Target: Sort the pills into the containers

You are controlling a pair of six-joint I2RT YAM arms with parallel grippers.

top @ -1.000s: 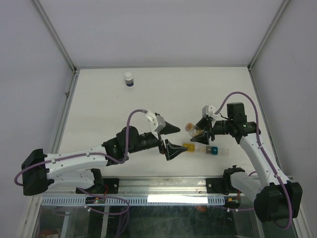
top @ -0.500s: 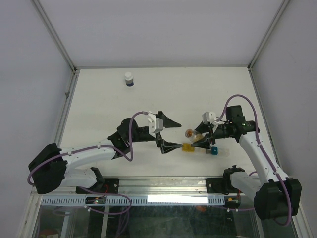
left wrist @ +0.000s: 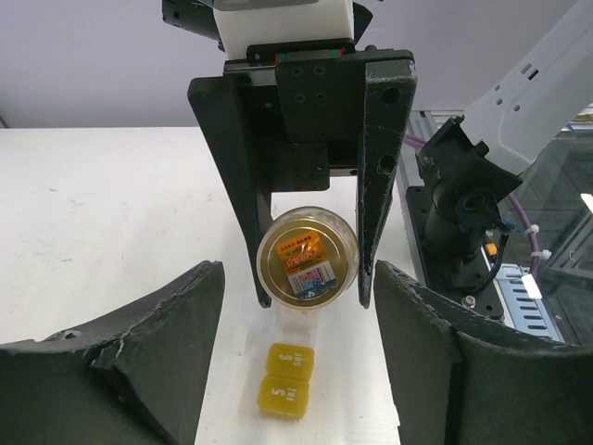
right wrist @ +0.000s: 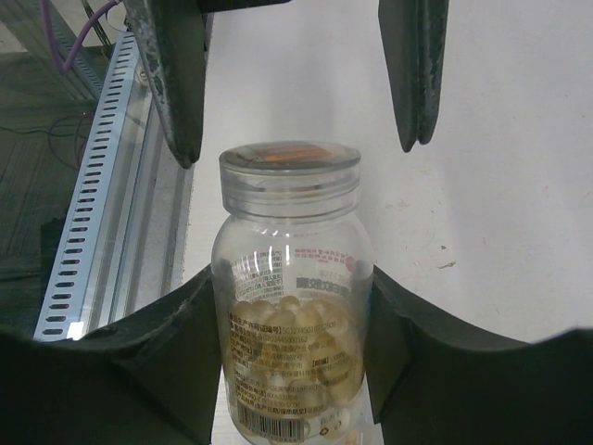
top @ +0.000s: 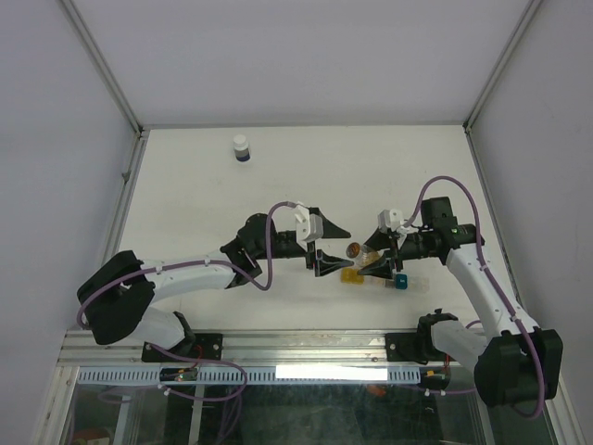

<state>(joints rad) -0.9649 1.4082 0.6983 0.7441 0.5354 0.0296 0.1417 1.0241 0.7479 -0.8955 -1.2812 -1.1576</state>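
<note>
Left fingers sit fairly wide, one on each side of the vial lid, not touching it yet. Pills are inside the vial, which hangs tilted well above the strip on the worktop, with the strip at roughly 6 o'clock from it. Right fingers clamp the vial body. My take: centre on the lid, squeeze evenly, then twist, with the right side holding firm so nothing spills.

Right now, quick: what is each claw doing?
Left gripper: open, flanking the lid of the clear vial, not touching.
Right gripper: closed, holding that vial.
</note>
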